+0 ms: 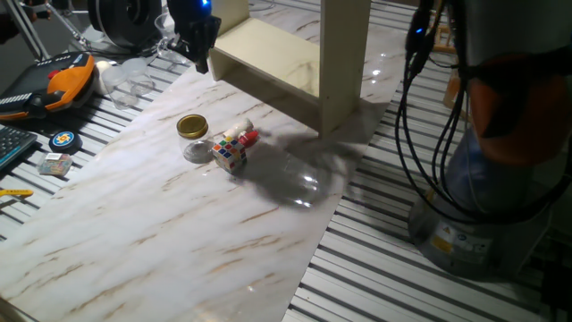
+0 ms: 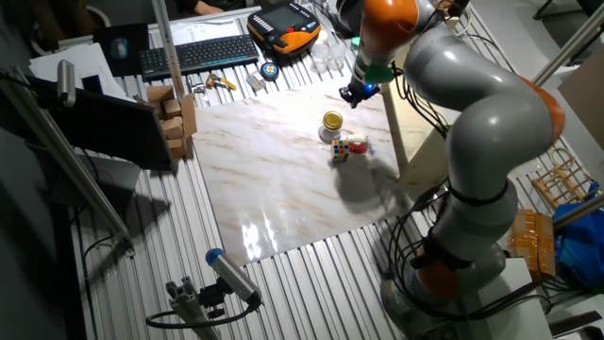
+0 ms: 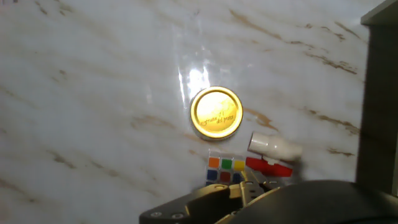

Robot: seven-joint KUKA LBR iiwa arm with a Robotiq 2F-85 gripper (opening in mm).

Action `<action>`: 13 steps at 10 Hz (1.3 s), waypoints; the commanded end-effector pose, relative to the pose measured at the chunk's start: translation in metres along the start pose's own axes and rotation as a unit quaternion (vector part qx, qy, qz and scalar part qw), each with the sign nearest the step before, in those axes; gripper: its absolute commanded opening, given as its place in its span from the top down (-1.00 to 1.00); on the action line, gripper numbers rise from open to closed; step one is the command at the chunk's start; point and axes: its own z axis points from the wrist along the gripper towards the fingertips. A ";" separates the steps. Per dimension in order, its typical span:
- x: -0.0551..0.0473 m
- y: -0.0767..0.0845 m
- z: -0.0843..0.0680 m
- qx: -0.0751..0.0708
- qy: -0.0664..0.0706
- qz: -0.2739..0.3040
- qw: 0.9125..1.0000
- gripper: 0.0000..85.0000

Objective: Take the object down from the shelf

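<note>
The cream shelf stands at the far side of the marble table, and nothing shows on its visible board. My gripper hangs just off the shelf's left end, above the table; it is shut. Below it stand a glass jar with a gold lid, a colourful cube and a small white and red item, close together. In the fixed view the jar, cube and white and red item sit in front of the shelf.
An orange and black device, a keyboard and small tools lie on the slatted bench left of the marble. Cardboard boxes sit at its corner. My arm's base and hanging cables stand to the right.
</note>
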 end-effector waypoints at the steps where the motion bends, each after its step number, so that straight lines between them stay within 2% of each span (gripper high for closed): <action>1: 0.020 0.004 -0.013 0.001 -0.006 0.001 1.000 1.00; 2: 0.034 0.007 -0.016 -0.004 -0.012 -0.004 1.000 1.00; 3: 0.042 0.004 -0.017 -0.015 -0.012 -0.018 1.000 1.00; 5: 0.050 -0.011 -0.020 -0.028 -0.010 -0.040 0.999 1.00; 8: 0.053 -0.020 -0.019 -0.034 -0.008 -0.051 0.998 1.00; 10: 0.053 -0.020 -0.024 -0.035 -0.013 -0.052 0.998 1.00; 11: 0.050 -0.023 -0.026 -0.028 -0.023 -0.065 0.997 1.00; 13: 0.044 -0.027 -0.029 -0.032 -0.017 -0.078 0.996 1.00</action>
